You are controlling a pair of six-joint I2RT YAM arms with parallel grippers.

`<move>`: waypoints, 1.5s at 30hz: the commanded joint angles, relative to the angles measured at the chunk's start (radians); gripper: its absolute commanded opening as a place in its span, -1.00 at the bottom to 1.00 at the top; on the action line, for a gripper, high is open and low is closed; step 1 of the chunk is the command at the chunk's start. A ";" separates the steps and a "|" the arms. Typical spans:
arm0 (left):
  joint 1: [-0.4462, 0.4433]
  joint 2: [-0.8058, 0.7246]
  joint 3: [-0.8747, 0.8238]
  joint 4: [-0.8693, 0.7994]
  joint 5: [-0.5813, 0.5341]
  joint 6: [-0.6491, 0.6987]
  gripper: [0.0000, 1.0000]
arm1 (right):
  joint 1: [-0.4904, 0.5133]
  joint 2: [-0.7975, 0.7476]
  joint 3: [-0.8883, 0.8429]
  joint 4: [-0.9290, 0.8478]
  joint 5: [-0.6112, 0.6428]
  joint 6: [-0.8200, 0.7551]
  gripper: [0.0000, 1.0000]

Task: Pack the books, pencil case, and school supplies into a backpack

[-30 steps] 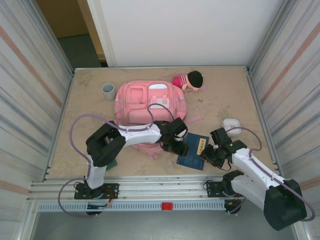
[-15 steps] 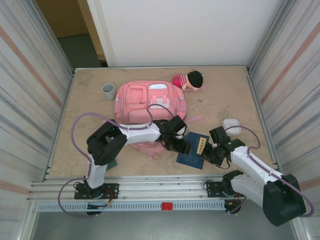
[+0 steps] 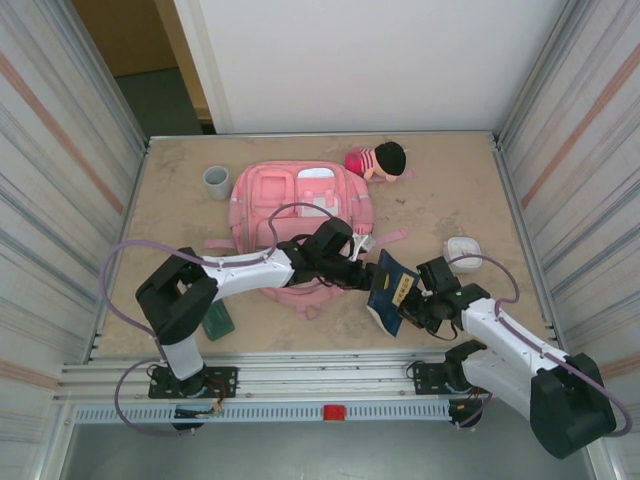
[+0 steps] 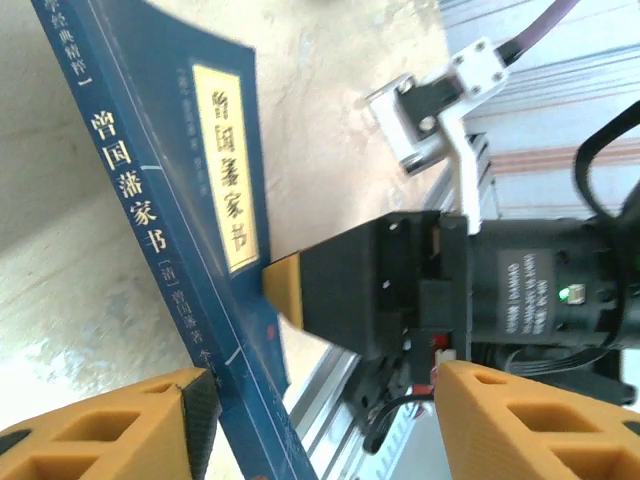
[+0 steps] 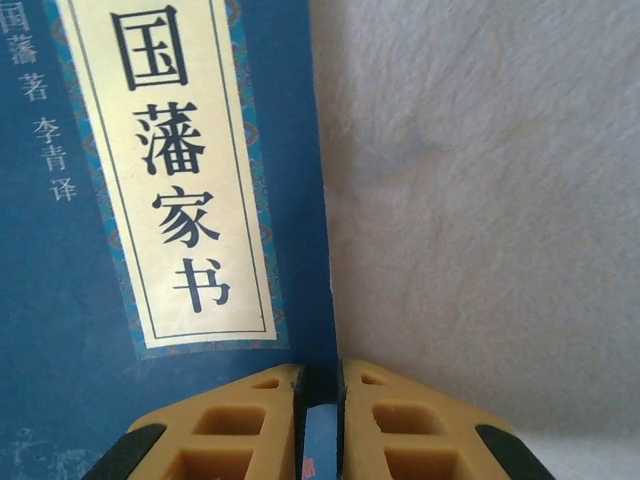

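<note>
Gripping the dark blue book [image 3: 390, 290] by one edge, the right pincer [image 5: 320, 388] is closed on it. In the right wrist view a thin strip of blue cover shows between the two yellow fingertips, just below the end of the pale label with black characters. The book is tilted up from the table [image 3: 440, 200] rather than lying flat, with its labelled cover turned to the right and its spine to the left. It sits near the front of the table, right of centre, just beside the near right corner of the pink backpack [image 3: 290, 200].

The left arm reaches across the near edge of the backpack, and the left pincer [image 3: 366, 277] is at the book's left side. In the left wrist view its fingers [image 4: 130, 430] stand wide apart and grip nothing. The book's spine runs down close to one finger, and whether it touches that finger cannot be told. The black body of the right pincer shows beyond the fingers.

The backpack lies flat on the far left half of the table, pockets facing up. A pink-and-black plush doll [image 3: 378, 160] lies just beyond its far right corner, and a grey cup [image 3: 216, 181] stands at its far left. A small white object [image 3: 461, 250] sits to the right of the book, apart from it. A dark green flat item [image 3: 217, 320] lies near the left arm's base.
</note>
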 commanded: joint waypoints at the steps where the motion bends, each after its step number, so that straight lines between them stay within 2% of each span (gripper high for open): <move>1: -0.027 0.030 -0.025 0.111 0.089 -0.065 0.20 | 0.031 0.019 -0.021 0.161 -0.093 0.036 -0.67; 7: -0.027 0.046 0.027 -0.086 -0.028 0.009 0.15 | 0.035 -0.016 -0.018 0.147 -0.054 0.042 -0.68; 11: -0.027 0.045 0.026 -0.098 -0.048 0.024 0.13 | 0.032 -0.053 -0.030 0.139 -0.037 0.049 -0.67; 13: -0.027 0.046 0.037 -0.128 -0.073 0.033 0.02 | 0.030 -0.060 -0.030 0.132 -0.033 0.050 -0.65; 14: -0.027 0.044 0.047 -0.155 -0.094 0.048 -0.10 | 0.032 -0.066 -0.027 0.125 -0.029 0.050 -0.61; 17: -0.032 0.008 0.054 -0.208 -0.177 0.101 -0.46 | 0.030 -0.117 -0.008 0.088 0.000 0.030 -0.37; 21: -0.032 -0.078 0.023 -0.197 -0.271 0.158 -0.72 | 0.024 -0.239 0.033 0.025 0.059 -0.008 -0.07; 23: -0.030 -0.130 -0.008 -0.165 -0.310 0.177 -0.82 | 0.017 -0.298 0.047 0.010 0.079 -0.032 0.09; 26: -0.020 -0.230 -0.085 -0.064 -0.347 0.189 -0.91 | 0.012 -0.401 0.061 0.006 0.119 -0.078 0.20; 31: 0.010 -0.411 -0.268 0.219 -0.346 0.193 -0.93 | 0.009 -0.578 0.061 0.085 0.138 -0.164 0.42; 35: 0.043 -0.521 -0.389 0.468 -0.315 0.184 -0.92 | 0.005 -0.699 0.055 0.178 0.045 -0.219 0.82; 38: 0.054 -0.555 -0.408 0.576 -0.249 0.176 -0.92 | 0.002 -0.727 0.078 0.227 -0.058 -0.234 0.99; 42: 0.056 -0.551 -0.379 0.656 -0.147 0.148 -0.94 | 0.001 -0.670 0.126 0.295 -0.214 -0.224 0.97; 45: 0.060 -0.538 -0.347 0.698 -0.063 0.113 -0.94 | 0.001 -0.604 0.161 0.350 -0.277 -0.220 0.98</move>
